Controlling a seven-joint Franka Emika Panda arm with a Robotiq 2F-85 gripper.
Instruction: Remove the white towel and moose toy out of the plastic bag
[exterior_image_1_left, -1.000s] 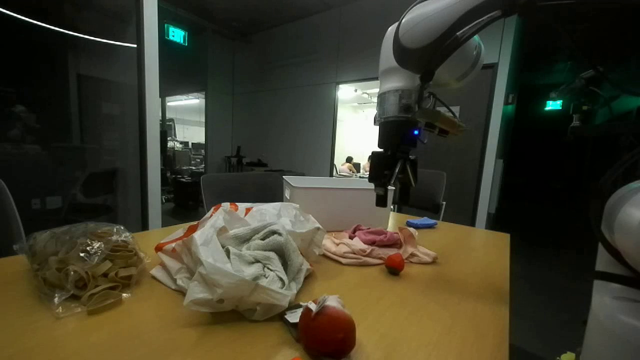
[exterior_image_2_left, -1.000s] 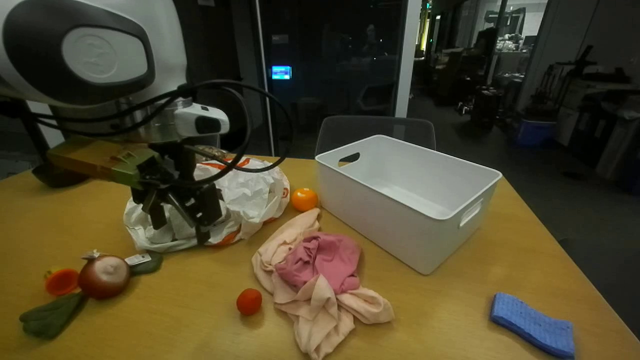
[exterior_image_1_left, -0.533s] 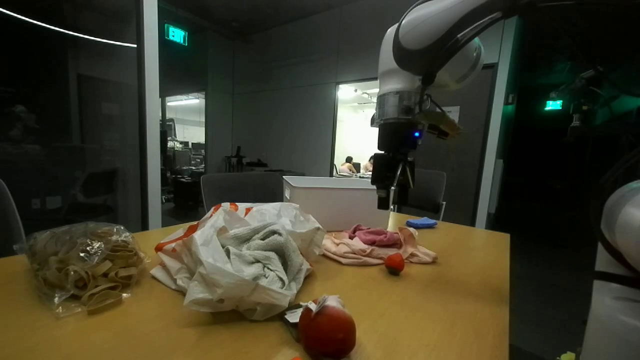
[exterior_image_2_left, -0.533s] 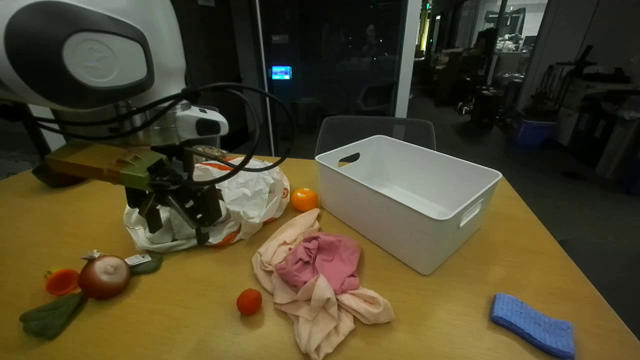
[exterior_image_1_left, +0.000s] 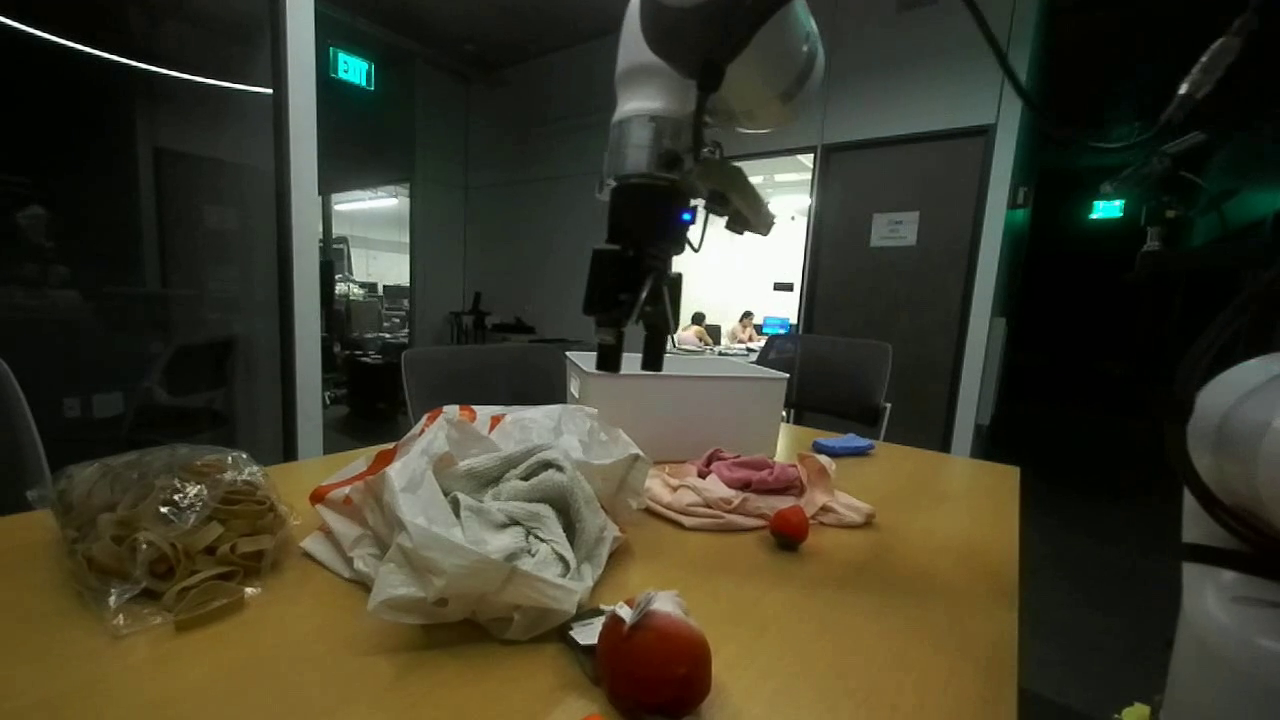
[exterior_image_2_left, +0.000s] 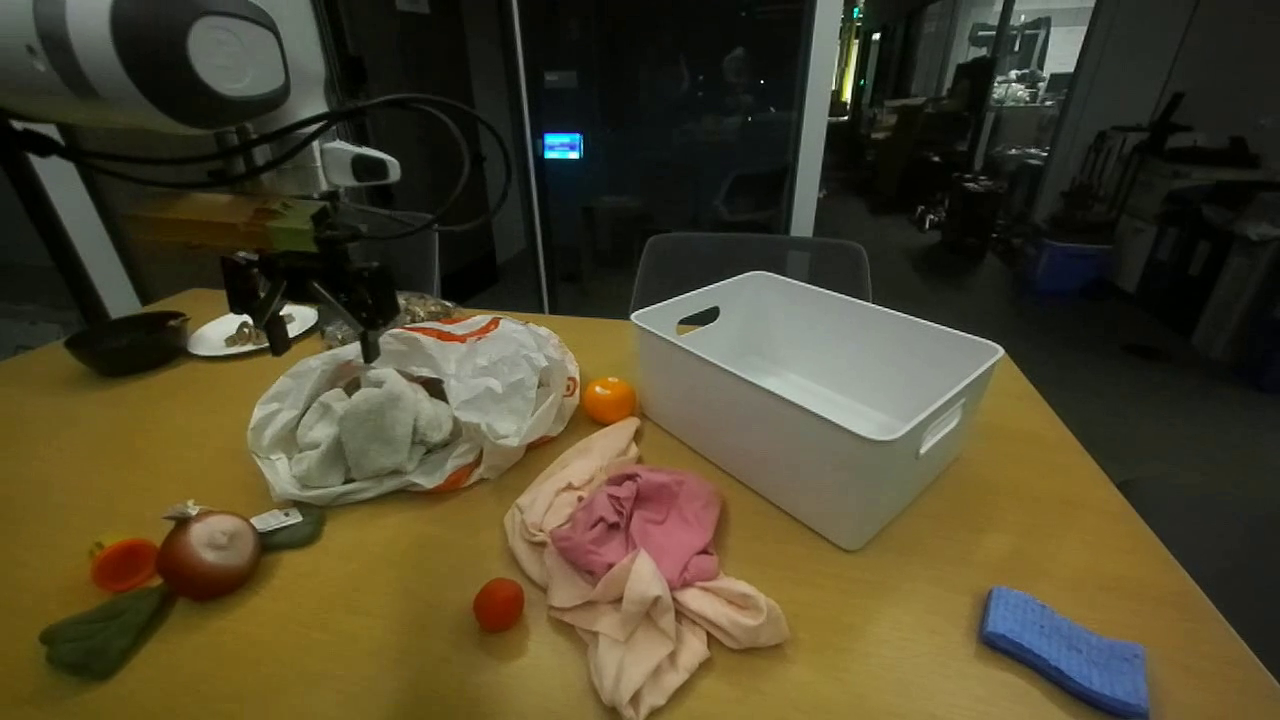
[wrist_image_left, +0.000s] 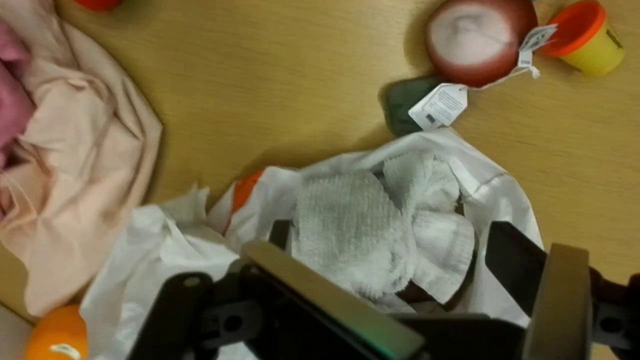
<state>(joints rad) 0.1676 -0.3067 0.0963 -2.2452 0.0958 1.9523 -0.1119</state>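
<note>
White towel (wrist_image_left: 350, 225): bunched in the mouth of the plastic bag (exterior_image_2_left: 500, 375); best to pinch a raised fold, clear of the bag's film, and lift slowly
Moose toy: not identifiable; the brown patch (wrist_image_left: 414, 294) under the towel may be it
Gripper (exterior_image_1_left: 631, 360): jaws wide apart, holding nothing; higher than half a second ago

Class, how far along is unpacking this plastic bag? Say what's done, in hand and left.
Done: no removal shows; the white towel lies inside the plastic bag. In hand: nothing; the open gripper hangs above it. Left: lifting out the towel and the moose toy, which I cannot identify; a brown patch beside the towel may be it.
</note>
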